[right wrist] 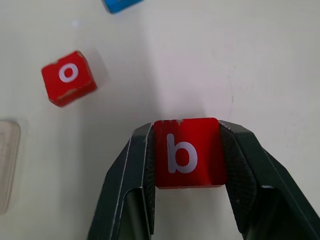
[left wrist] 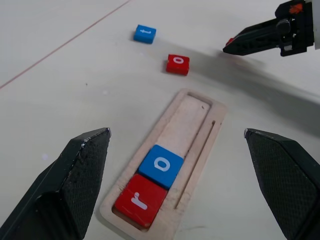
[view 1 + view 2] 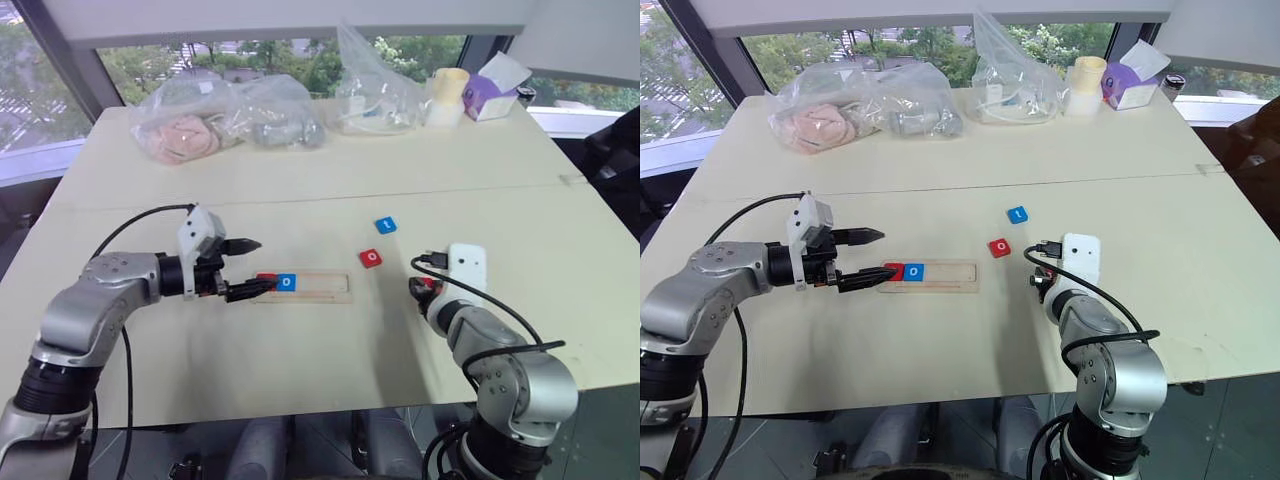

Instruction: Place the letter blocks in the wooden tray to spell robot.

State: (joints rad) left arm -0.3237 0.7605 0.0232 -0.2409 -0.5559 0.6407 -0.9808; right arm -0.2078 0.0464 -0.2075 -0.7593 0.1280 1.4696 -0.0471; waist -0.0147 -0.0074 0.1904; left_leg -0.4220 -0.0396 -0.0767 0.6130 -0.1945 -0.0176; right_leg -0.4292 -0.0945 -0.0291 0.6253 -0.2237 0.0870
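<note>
The wooden tray (image 3: 318, 286) lies in the middle of the table. A red "r" block (image 2: 141, 200) and a blue "o" block (image 2: 161, 165) sit side by side in its left end. A loose red "o" block (image 3: 371, 258) and a blue "t" block (image 3: 386, 225) rest on the table to the tray's right. My left gripper (image 3: 260, 265) hovers open at the tray's left end, one finger on each side of the filled part. My right gripper (image 1: 187, 129) is shut on a red "b" block (image 1: 188, 152), low over the table right of the tray.
Clear plastic bags (image 3: 225, 120) with soft items lie along the far edge, with another bag (image 3: 375, 90), a pale cup (image 3: 448, 97) and a purple tissue box (image 3: 495, 90) at the far right. A seam (image 3: 400, 190) crosses the tabletop behind the blocks.
</note>
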